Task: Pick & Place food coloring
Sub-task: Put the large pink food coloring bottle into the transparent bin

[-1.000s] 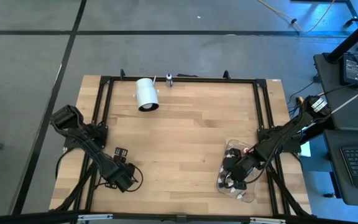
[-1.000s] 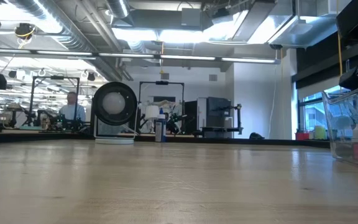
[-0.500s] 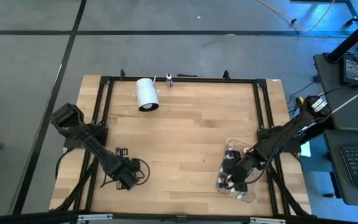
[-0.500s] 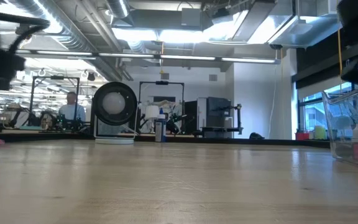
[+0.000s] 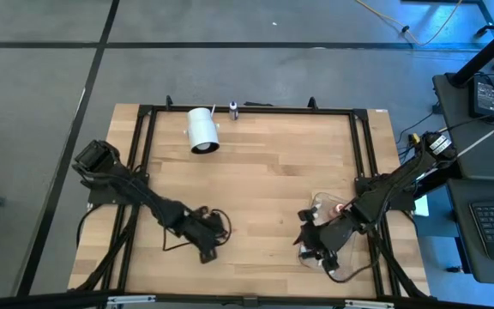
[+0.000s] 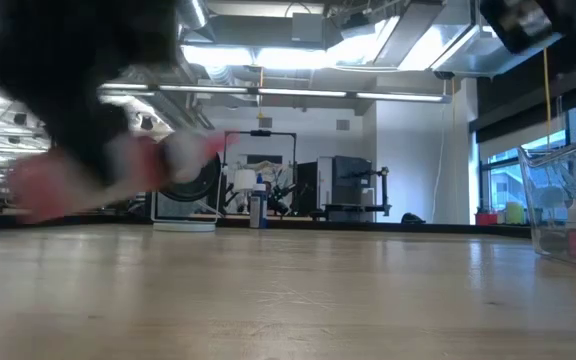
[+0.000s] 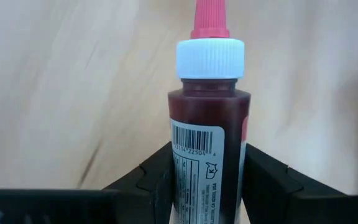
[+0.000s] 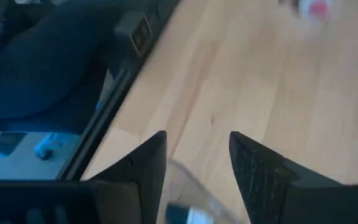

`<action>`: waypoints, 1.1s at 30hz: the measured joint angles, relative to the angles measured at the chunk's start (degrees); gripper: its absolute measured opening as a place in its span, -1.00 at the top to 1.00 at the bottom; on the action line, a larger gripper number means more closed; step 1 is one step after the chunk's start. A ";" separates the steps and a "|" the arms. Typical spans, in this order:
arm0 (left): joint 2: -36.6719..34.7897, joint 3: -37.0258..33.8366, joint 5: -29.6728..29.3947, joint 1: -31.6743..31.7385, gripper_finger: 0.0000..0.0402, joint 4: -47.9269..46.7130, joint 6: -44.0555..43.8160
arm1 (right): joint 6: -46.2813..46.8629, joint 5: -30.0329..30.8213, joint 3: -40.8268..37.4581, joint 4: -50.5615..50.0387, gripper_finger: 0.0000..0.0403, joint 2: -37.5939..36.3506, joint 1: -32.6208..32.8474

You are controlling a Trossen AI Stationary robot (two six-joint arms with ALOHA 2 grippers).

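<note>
Your left gripper [image 7: 207, 177] clamps dark-red bottle [image 7: 207, 149], white cap, pink tip, over mid-table. Your right gripper [image 8: 197, 155] fingers spread, empty, above clear bin [image 5: 343, 268].

Bare table [image 5: 264, 180] between white cylinder [image 5: 201, 130] and clear bin [image 5: 340, 266].

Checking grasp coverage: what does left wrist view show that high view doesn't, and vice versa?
Left wrist only: the left gripper shut on a food coloring bottle, with dark red contents, white cap, pink tip and barcode label.

High only: the whole table, the white cylinder near its far edge, the clear container of bottles, and the right gripper over it.

Both: the left gripper above bare wood.
</note>
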 joint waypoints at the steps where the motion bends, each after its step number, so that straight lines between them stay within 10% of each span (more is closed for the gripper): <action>1: 0.00 0.00 -0.13 0.86 0.27 4.43 2.04 | -2.20 0.43 0.00 1.35 0.12 0.00 0.00; 10: -0.11 0.12 -1.05 7.18 0.28 31.43 19.11 | -17.51 3.93 0.00 11.39 -0.01 0.00 -0.73; 22: -0.20 0.13 2.19 9.51 0.28 32.82 28.23 | -30.28 11.22 -0.02 22.03 -0.51 0.04 -4.89; 33: -0.26 0.15 4.52 9.49 0.27 36.60 30.22 | -24.40 0.66 -0.04 25.73 -0.51 1.70 -12.06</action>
